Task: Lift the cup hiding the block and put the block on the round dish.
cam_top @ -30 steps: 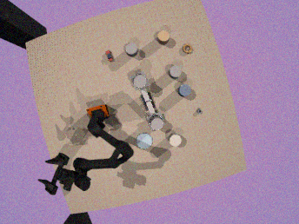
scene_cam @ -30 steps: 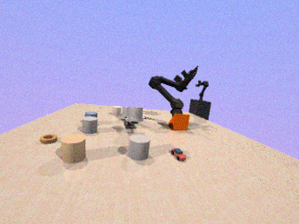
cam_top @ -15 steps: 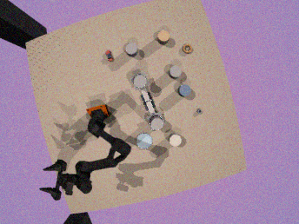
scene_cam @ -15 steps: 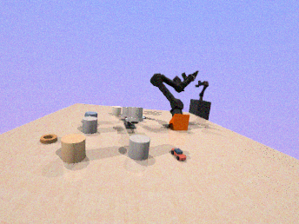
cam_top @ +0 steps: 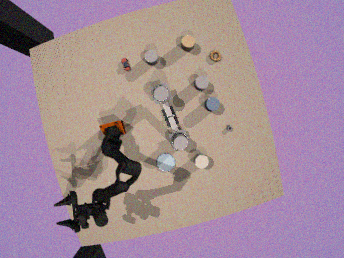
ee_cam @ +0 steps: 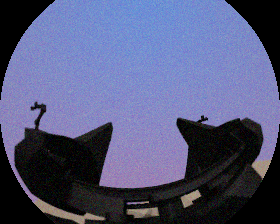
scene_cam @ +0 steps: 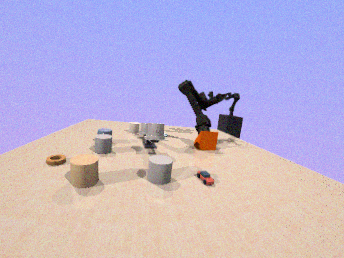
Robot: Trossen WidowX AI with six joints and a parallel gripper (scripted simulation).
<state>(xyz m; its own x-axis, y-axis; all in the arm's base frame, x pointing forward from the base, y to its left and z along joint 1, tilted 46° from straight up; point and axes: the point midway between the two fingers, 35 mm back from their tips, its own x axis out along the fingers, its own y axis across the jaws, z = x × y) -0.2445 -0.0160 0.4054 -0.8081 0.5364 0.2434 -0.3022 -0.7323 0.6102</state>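
One grey cup (cam_top: 161, 93) (scene_cam: 157, 130) stands on one end of the small balance (cam_top: 168, 111) (scene_cam: 152, 141). The matching grey cup (cam_top: 180, 142) (scene_cam: 144, 129) stands on the other end. Which way the beam tips, I cannot tell. No block shows; what is under either cup is hidden. The pale blue round dish (cam_top: 166, 162) lies beside the second cup, with no cup or block seen on it. My gripper (cam_top: 56, 214) (ee_cam: 145, 123) is open and empty, raised and far from the cups and the dish, beyond the table's edge in the top view.
An orange block-shaped piece (cam_top: 119, 127) (scene_cam: 209, 141) is at the arm's base. A cream cylinder (cam_top: 201, 161) stands near the dish. Grey cylinders (cam_top: 151, 57) (cam_top: 202, 82), a blue one (cam_top: 212, 103), a tan one (cam_top: 188, 42), a ring (scene_cam: 56, 164) and a red car (scene_cam: 205, 177) are farther off.
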